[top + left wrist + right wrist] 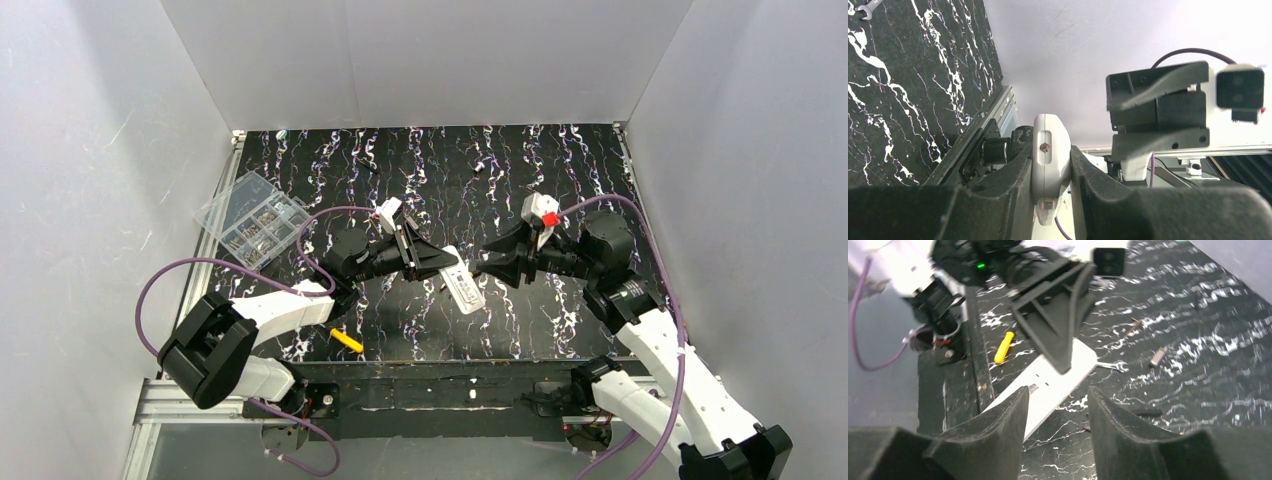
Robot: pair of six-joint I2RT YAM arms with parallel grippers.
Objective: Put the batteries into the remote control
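The white remote control (466, 288) is held above the table's middle by my left gripper (447, 264), tilted toward the front. In the left wrist view the jaws of the left gripper (1050, 150) are shut on the remote (1050, 131), seen end-on with a screw in a slot. My right gripper (483, 268) faces it from the right, close to the remote's edge. In the right wrist view the right gripper (1058, 392) is open and empty, with the remote (1045, 392) just beyond its fingertips. I cannot make out any blue batteries.
A clear compartment box (252, 216) stands at the left edge. A yellow-handled tool (347, 341) lies near the front, also in the right wrist view (1003, 346). A small wrench (1111, 365) and a small grey cylinder (1158, 356) lie on the black marbled table (560, 180).
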